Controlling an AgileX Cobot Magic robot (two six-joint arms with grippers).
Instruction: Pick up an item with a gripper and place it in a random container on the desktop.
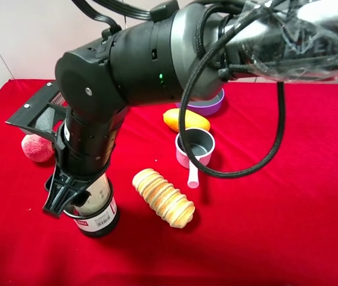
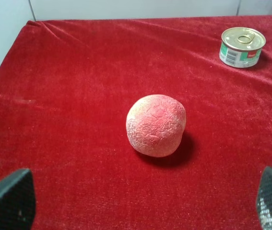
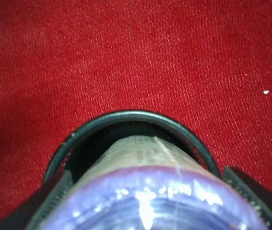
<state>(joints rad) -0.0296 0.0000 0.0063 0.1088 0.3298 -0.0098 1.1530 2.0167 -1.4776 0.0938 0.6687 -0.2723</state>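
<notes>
**Canister lowered into the mesh cup by the right claw**

The right claw (image 1: 76, 199) is shown pointing down at a slant over the black wire-mesh cup (image 1: 100, 217), at the near left of the red worktop (image 1: 276, 226). In the right wrist view its two fingers (image 3: 253, 191) are seen flanking the crinkled purple top of the white canister (image 3: 145, 153); whether they press on the canister or stand just clear of it cannot be told. The canister is seen upright, its lower part inside the rim of the cup (image 3: 136, 117) and its top above that rim. A white and red barcode label is borne on the base band of the cup.

Just right of the cup, a ridged, tan bread-like roll (image 1: 164, 197) is laid diagonally on the cloth. Beyond it a small grey saucepan with a pink handle (image 1: 195, 147) is placed, and behind that an orange-yellow fruit-shaped object (image 1: 185, 120) and a purple pan (image 1: 207, 106), partly hidden by the arm. To the left of the arm a pink, wrinkled ball (image 1: 37, 148) is seen.

In the left wrist view the left claw (image 2: 145, 201) is shown with its fingertips (image 2: 8, 199) spread wide and nothing between them, above the cloth near the ball (image 2: 156, 125). A small tin can with a pull-tab lid (image 2: 242, 46) is set well beyond the ball.
</notes>
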